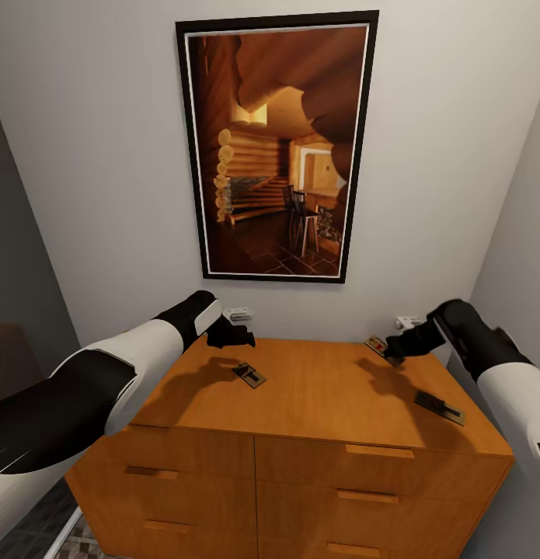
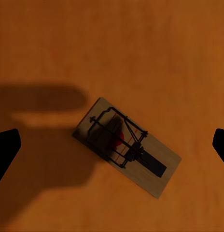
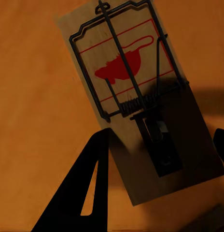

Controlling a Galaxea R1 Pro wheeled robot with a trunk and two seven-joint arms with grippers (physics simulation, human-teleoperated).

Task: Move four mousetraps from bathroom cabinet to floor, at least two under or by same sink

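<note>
Three mousetraps on the orange-brown cabinet (image 1: pixel 316 396) top: one left of centre (image 1: pixel 249 376), one at the back right (image 1: pixel 376 345), one near the right edge (image 1: pixel 440 407). Left gripper (image 1: pixel 240 335) spread wide above the centre-left trap (image 2: pixel 126 145), holding nothing. Right gripper (image 1: pixel 391 345) open astride the back-right trap (image 3: pixel 136 101), one finger (image 3: pixel 85 188) beside its board; contact unclear. Framed log-cabin picture (image 1: pixel 277 147) upper centre.

White wall (image 1: pixel 106 155), framed cabin picture (image 1: pixel 277 147), possibly alcove.

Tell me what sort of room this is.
Probably a narrow corner of a home: a wooden cabinet with drawers against a plain wall, a framed picture above it, and mousetraps on its top.
</note>
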